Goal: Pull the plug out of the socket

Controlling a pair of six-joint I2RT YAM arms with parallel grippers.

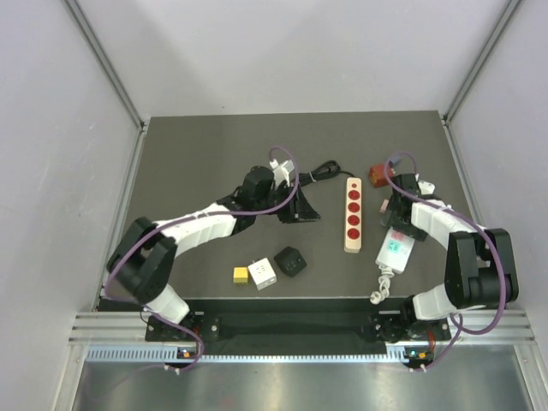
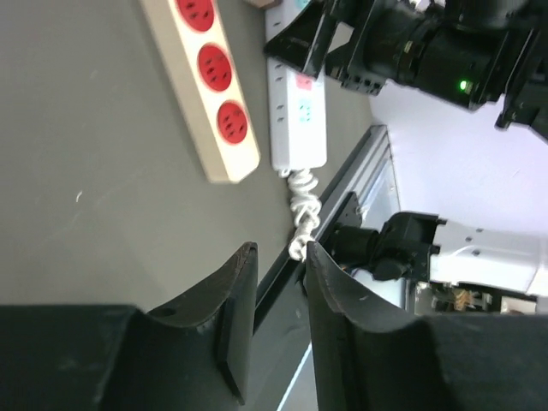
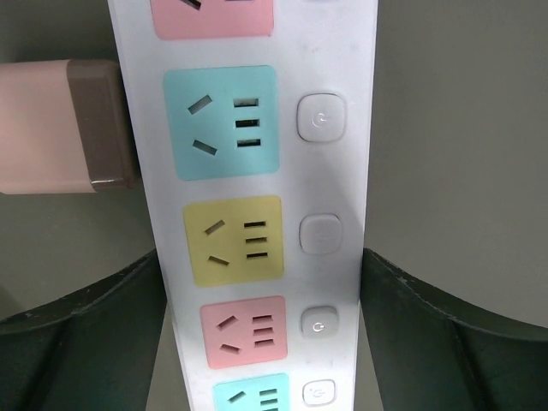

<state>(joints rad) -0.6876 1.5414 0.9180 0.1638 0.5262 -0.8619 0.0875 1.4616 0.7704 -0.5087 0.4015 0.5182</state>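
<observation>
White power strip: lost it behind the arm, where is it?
Top view, right side: white power strip lies under the right gripper, right of the beige red-socket strip.

Two power strips, three small cubes, maybe one red block

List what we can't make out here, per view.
- Top view: the black cable runs under the left wrist, so its end is hidden.
- Top view: the red-brown object sits partly behind the right arm and is too small to identify.
- Right wrist view: the white strip is cut off top and bottom. Whether the jaws touch it is unclear.
- Left wrist view: the beige strip is cut off by the top edge.
</observation>
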